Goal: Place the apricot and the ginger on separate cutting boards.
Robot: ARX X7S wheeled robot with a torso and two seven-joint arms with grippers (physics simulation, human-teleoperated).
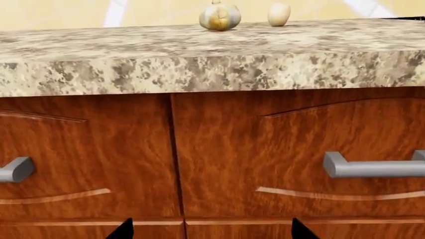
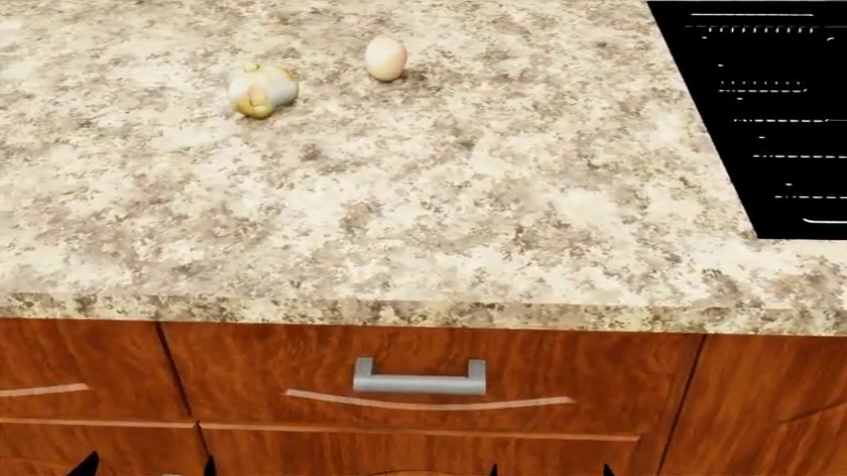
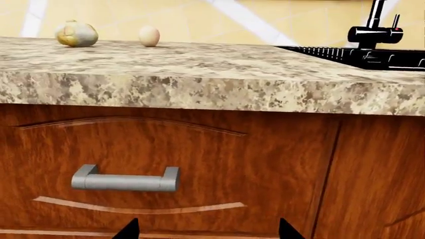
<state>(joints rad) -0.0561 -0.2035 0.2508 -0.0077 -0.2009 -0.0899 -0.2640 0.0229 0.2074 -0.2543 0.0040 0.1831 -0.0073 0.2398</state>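
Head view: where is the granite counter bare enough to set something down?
The speckled granite counter is bare from its front edge back to the knobby cream ginger and smooth peach apricot, and right to the black sink. Only that back-left pair crowds it. No cutting boards visible.

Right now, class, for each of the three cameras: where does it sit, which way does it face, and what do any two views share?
Head view: high, looking down on the countertop, ginger, apricot and sink; dark fingertips at the bottom edge.
Left wrist view: below counter height, facing the cabinet drawers; fingertips show.
Right wrist view: equally low, facing a drawer handle and faucet; fingertips show.
Shared: all three show ginger and apricot.
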